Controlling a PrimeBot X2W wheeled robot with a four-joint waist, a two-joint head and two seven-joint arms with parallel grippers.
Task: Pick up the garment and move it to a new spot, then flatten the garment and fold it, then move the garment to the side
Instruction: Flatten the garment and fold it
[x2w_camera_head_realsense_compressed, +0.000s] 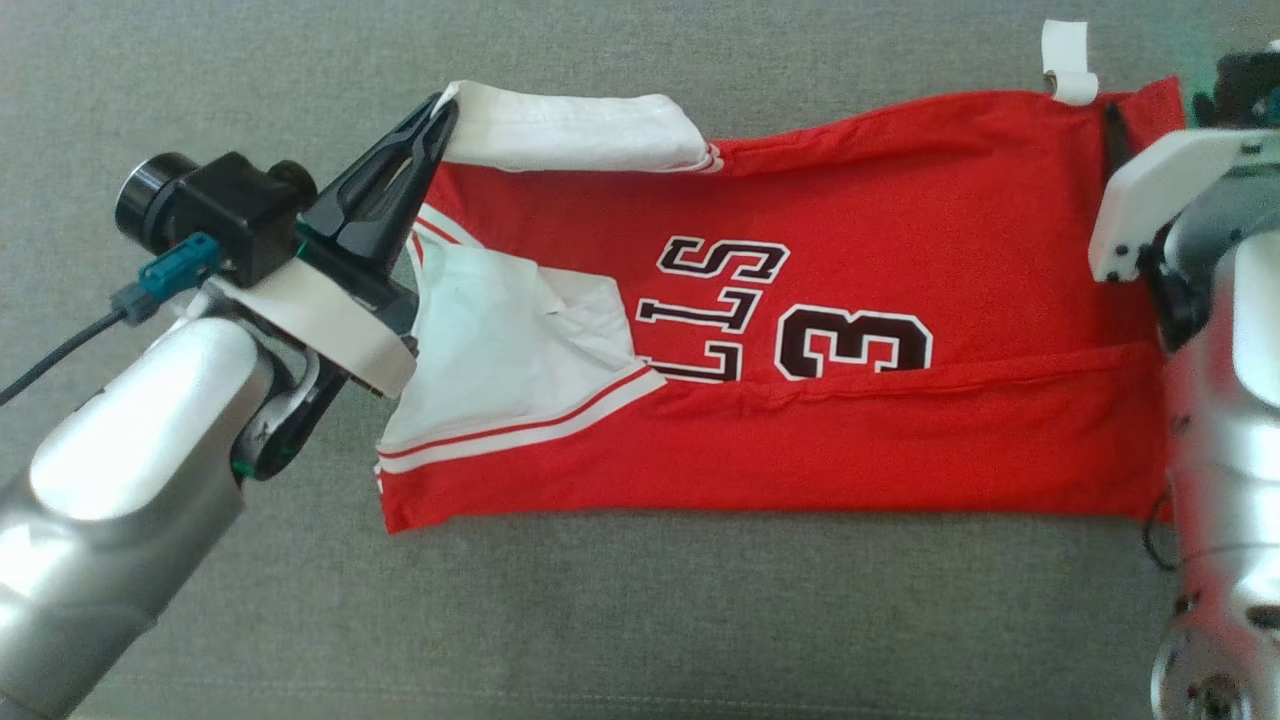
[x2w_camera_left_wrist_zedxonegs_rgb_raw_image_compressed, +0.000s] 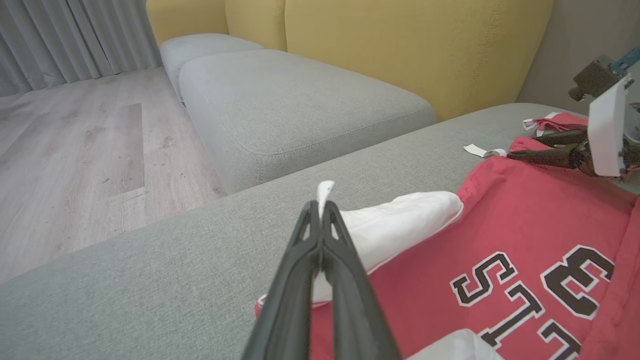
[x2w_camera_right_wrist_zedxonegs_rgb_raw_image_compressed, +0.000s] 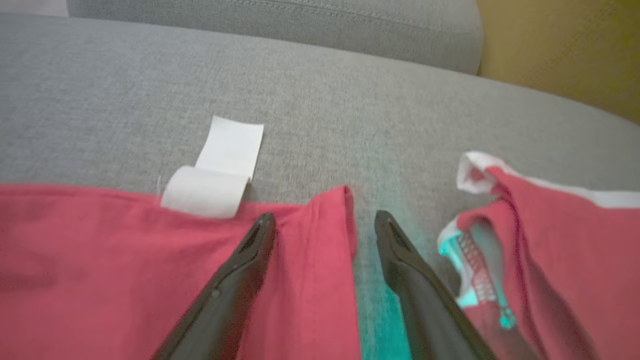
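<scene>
Lying spread across a grey woven sofa seat, the red sleeveless basketball jersey, white-trimmed and lettered in black and white, takes up the middle of the head view, with its white lining turned out at the left end. The left end effector, its two long dark fingers pressed together, pinches the folded white edge at the jersey's upper left corner. A small curled white label sits at the upper right corner, and the silver right forearm stands over the jersey's right end. The left wrist view has the shut fingers rising from the bottom with a tip of white cloth poking out above them; beyond are a second grey cushion, a yellow sofa back and a pale wood floor. The right wrist view has the right end effector spread wide and gripping nothing, one finger over red cloth, the other over bare grey seat, and the jersey's corner between them.
</scene>
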